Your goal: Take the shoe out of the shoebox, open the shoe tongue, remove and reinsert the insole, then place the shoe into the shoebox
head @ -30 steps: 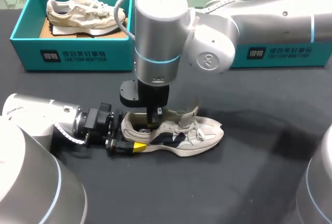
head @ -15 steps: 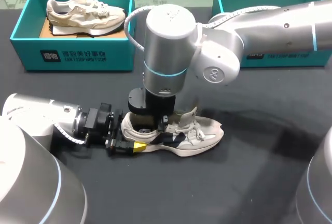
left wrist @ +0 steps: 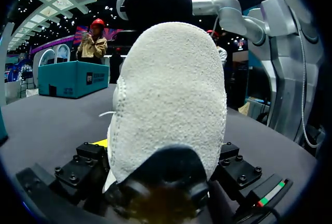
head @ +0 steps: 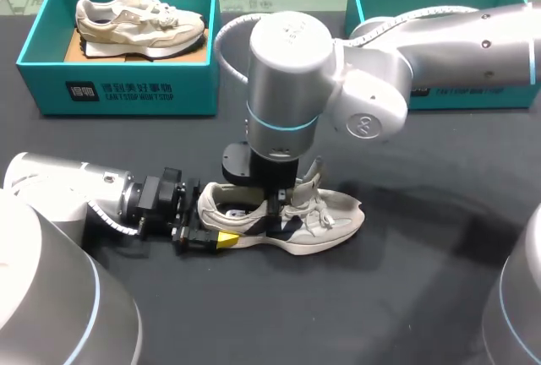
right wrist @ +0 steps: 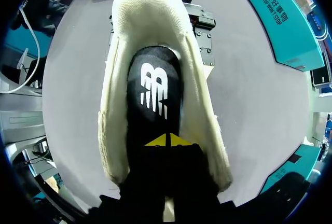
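Observation:
A cream and navy shoe [head: 325, 217] stands upright on the dark table, toe to the right. My left gripper [head: 221, 223] reaches in from the left and is shut on the heel, one finger on each side; that heel [left wrist: 171, 94] fills the left wrist view. From above, my right gripper [head: 272, 204] reaches down into the shoe's opening. In the right wrist view its yellow tips are shut together [right wrist: 167, 141] and rest on the black insole [right wrist: 153, 92] inside the cream collar [right wrist: 150, 16], holding nothing. The tongue and laces stand up on the toe side.
At the back left a teal shoebox [head: 118, 90] holds a second cream shoe [head: 139, 19]. Another teal box [head: 448, 95] stands at the back right, mostly behind my right arm. Bare dark table lies in front of and to the right of the shoe.
My right arm has shifted to the right and lowered, taking its shut gripper deeper into the shoe. The left arm and the shoe have stayed put.

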You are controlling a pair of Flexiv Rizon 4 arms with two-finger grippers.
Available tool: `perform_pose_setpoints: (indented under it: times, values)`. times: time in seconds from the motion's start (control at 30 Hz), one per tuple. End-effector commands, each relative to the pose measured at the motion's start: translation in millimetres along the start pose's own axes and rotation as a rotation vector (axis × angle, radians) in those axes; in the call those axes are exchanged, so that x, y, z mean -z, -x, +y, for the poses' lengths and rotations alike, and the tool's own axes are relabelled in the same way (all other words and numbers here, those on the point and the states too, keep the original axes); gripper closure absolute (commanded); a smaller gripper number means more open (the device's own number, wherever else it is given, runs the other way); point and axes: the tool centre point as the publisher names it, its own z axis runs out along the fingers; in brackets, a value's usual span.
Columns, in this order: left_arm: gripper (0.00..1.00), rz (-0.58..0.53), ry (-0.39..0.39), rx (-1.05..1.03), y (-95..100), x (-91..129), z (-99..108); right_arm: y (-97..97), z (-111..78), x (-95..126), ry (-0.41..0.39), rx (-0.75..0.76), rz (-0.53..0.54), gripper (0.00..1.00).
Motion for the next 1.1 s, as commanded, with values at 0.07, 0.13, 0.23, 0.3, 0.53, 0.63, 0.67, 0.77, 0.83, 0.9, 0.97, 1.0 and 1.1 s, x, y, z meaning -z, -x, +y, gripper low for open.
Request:
perform_pose_setpoints:
  times: [0.07,0.13,0.23,0.3,0.53,0.63,0.67,0.77,0.83,0.9,0.97,1.0,1.1]
  values:
    - [1.0,-0.002,0.002,0.001,-1.2,-0.4,1.1,-2.4,-2.9,2.5,-0.002,-0.007,-0.017,0.84]
    - [1.0,-0.002,0.002,0.001,-1.2,-0.4,1.1,-1.1,-3.1,1.9,-0.002,-0.005,-0.018,0.78]
    - [1.0,-0.002,0.002,0.001,-1.2,-0.4,1.1,0.4,-2.9,0.8,-0.004,0.0,-0.018,0.71]
    - [1.0,-0.002,0.002,0.001,-1.2,-0.4,1.1,1.8,-3.0,-0.5,-0.007,0.002,-0.014,0.69]
    - [1.0,-0.002,0.002,0.001,-1.2,-0.4,1.1,5.6,-2.0,-13.9,-0.017,0.008,0.033,0.64]
    - [1.0,-0.002,0.002,0.001,-1.2,-0.4,1.1,5.6,-2.3,-21.0,-0.015,0.007,0.06,0.6]
    - [1.0,-0.002,0.002,0.001,-1.2,-0.4,1.1,5.2,-2.4,-23.7,-0.016,0.007,0.07,0.6]
    - [1.0,-0.002,0.002,0.001,-1.2,-0.4,1.1,2.4,-2.3,-31.8,-0.012,0.004,0.104,0.61]
    - [1.0,-0.002,0.002,0.001,-1.2,-0.4,1.1,-0.6,-2.5,-37.3,-0.012,-0.002,0.13,0.61]
    - [1.0,-0.002,0.002,0.001,-1.2,-0.4,1.1,-4.8,-2.5,-40.6,-0.011,-0.008,0.154,0.62]
    - [1.0,-0.002,0.002,0.001,-1.2,-0.4,1.1,-10.1,-2.0,-41.9,-0.015,-0.013,0.166,0.64]
    - [1.0,-0.002,0.002,0.001,-1.2,-0.4,1.1,-12.9,-2.4,-42.6,-0.016,-0.015,0.171,0.67]
    - [1.0,-0.002,0.002,0.001,-1.2,-0.4,1.1,-21.2,-4.5,-45.6,-0.016,-0.027,0.187,0.71]
